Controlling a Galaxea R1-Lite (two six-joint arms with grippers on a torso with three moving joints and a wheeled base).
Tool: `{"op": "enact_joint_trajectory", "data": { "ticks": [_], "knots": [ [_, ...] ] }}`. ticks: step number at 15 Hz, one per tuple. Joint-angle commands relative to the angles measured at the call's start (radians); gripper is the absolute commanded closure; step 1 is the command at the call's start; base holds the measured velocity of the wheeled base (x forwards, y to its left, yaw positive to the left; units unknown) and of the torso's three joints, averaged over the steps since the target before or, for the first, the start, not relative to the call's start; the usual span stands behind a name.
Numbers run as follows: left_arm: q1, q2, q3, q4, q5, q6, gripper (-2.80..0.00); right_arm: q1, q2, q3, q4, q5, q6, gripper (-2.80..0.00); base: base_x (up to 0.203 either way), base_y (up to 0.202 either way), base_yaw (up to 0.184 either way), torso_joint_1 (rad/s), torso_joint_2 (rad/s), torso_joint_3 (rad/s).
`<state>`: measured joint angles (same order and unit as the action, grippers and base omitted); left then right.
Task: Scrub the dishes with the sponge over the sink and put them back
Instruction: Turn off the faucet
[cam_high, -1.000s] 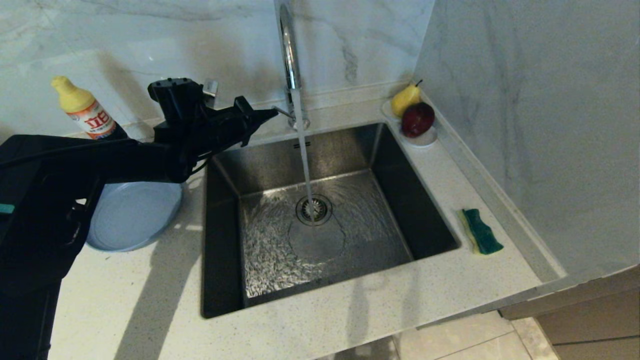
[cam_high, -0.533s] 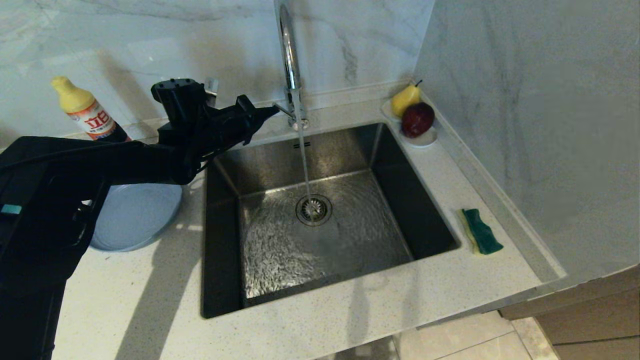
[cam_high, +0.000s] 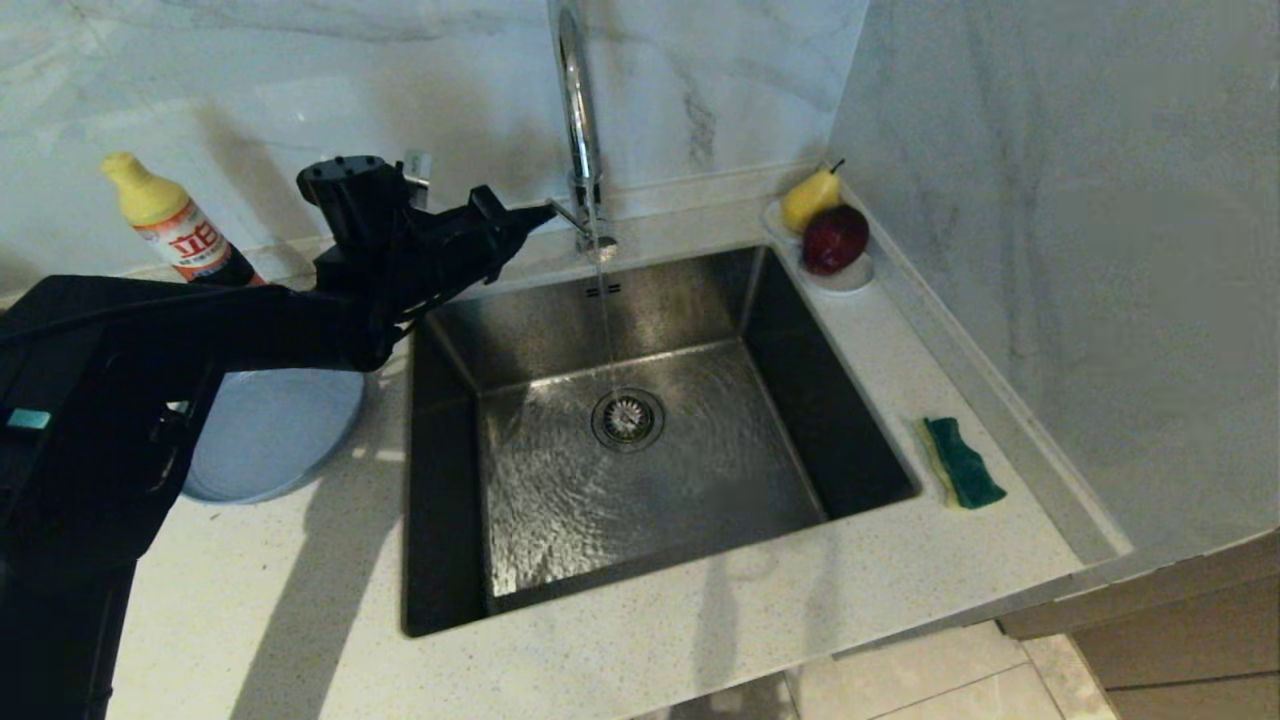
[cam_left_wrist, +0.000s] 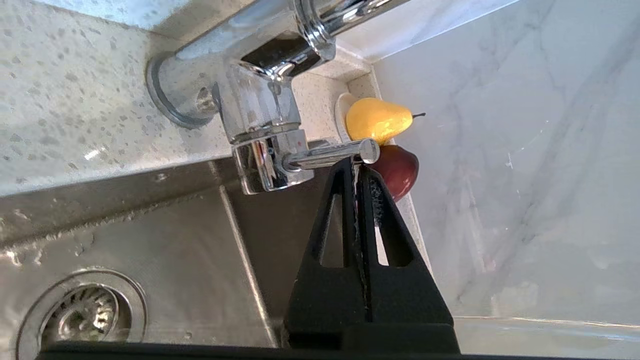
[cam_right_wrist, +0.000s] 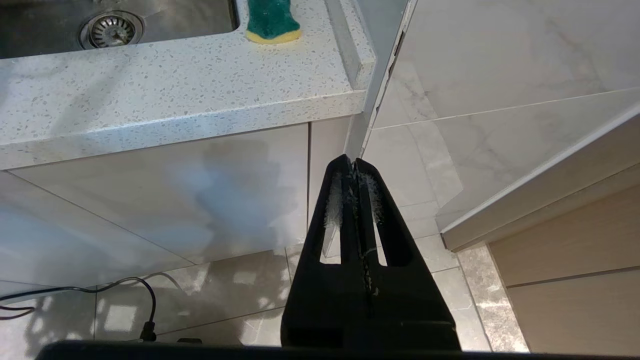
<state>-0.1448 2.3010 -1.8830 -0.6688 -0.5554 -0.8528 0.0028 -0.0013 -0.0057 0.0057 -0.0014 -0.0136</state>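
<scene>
Left gripper pinched shut, holding nothing, tips pressed against the end of the faucet lever at the 12 o'clock edge of the sink. A thin stream of water runs down to the drain. Right gripper also closed and empty, parked low beside the cabinet front. Sponge lies untouched on the counter at 3 o'clock of the basin. Grey-blue plate sits at 9 o'clock, half hidden under the left arm; bowls not visible. Risks: the closed tips bear on a round, slick lever, so they could slide off and leave the water running; the arm, drawing back, could sweep the plate or the soap bottle.
</scene>
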Motion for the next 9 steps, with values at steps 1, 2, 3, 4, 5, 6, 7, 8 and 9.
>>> {"op": "enact_joint_trajectory", "data": {
  "ticks": [1, 2, 3, 4, 5, 6, 7, 8, 9],
  "knots": [
    [0.009, 0.016, -0.003, -0.018, -0.003, -0.005, 0.00, 0.000, 0.000, 0.000, 0.000, 0.000, 0.000, 0.00, 0.000, 0.000, 0.000, 0.000, 0.00, 0.000],
    [0.017, 0.023, -0.005, -0.018, -0.003, -0.004, 0.00, 0.000, 0.000, 0.000, 0.000, 0.000, 0.000, 0.00, 0.000, 0.000, 0.000, 0.000, 0.00, 0.000],
    [0.025, 0.026, -0.005, -0.020, -0.003, -0.003, 0.00, 0.000, 0.000, 0.000, 0.000, 0.000, 0.000, 0.00, 0.000, 0.000, 0.000, 0.000, 0.00, 0.000],
    [0.033, 0.028, -0.005, -0.020, -0.003, -0.002, 0.00, 0.000, 0.000, 0.000, 0.000, 0.000, 0.000, 0.00, 0.000, 0.000, 0.000, 0.000, 0.00, 0.000],
    [0.039, 0.028, -0.005, -0.020, -0.003, -0.003, 0.00, 0.000, 0.000, 0.000, 0.000, 0.000, 0.000, 0.00, 0.000, 0.000, 0.000, 0.000, 0.00, 0.000],
    [0.041, 0.024, -0.005, -0.021, -0.003, -0.003, 0.00, 0.000, 0.000, 0.001, 0.000, 0.000, 0.000, 0.00, 0.000, 0.000, 0.000, 0.000, 0.00, 0.000],
    [0.042, 0.017, -0.004, -0.023, -0.005, -0.003, 0.00, 0.000, 0.000, 0.001, 0.000, 0.000, 0.000, 0.00, 0.000, 0.000, 0.000, 0.000, 0.00, 0.000],
    [0.042, 0.002, 0.002, -0.027, -0.006, -0.005, 0.00, 0.000, 0.000, 0.000, 0.000, 0.000, 0.000, 0.00, 0.000, 0.000, 0.000, 0.000, 0.00, 0.000],
    [0.041, -0.016, 0.010, -0.029, -0.007, -0.007, 0.00, 0.000, 0.000, 0.000, 0.000, 0.000, 0.000, 0.00, 0.000, 0.000, 0.000, 0.000, 0.00, 0.000]
  ]
}}
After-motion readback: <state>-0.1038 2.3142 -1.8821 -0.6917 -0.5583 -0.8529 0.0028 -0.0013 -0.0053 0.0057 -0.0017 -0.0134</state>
